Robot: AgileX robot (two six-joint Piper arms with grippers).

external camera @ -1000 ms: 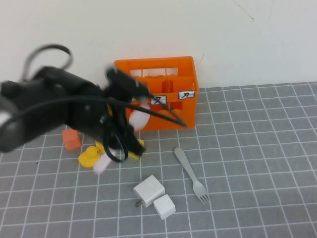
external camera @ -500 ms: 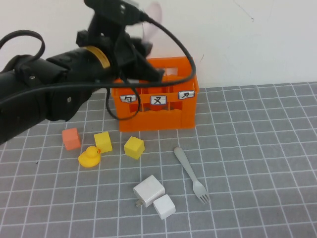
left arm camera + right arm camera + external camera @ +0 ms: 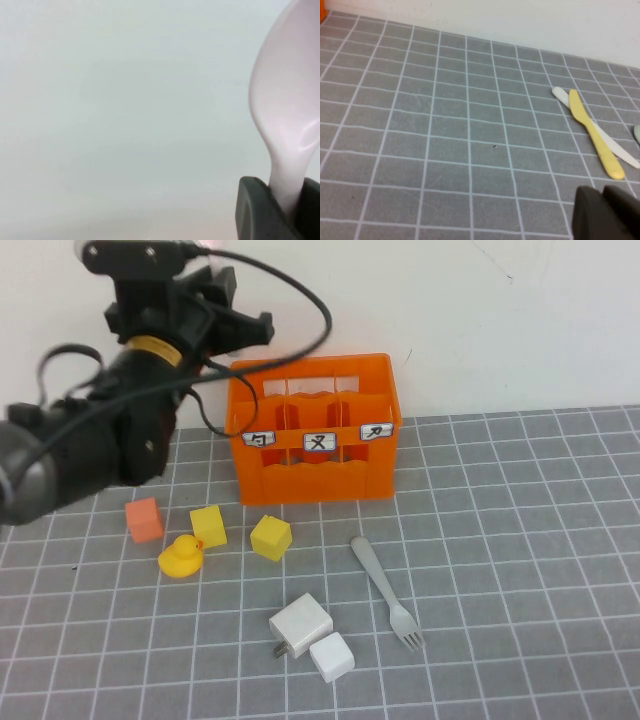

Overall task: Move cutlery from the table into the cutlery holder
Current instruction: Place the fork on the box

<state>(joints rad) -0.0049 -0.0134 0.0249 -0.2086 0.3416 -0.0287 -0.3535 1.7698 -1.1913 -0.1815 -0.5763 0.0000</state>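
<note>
Cutlery nearest the camera is the grey fork [image 3: 386,590], unmoved on the table [image 3: 520,540] beside two white charger blocks [image 3: 311,636]. Behind it the cutlery holder [image 3: 316,430] sits against the wall, with no piece visibly in it yet. Farthest back, the left gripper [image 3: 200,285] has risen and swung to the crate's left rear, jaws narrowly clamped on the pink spoon's [image 3: 287,115] handle, bowl up. Lowering into a compartment looks next. The right gripper [image 3: 607,212] hangs well above the tiles, closed, holding nothing.
</note>
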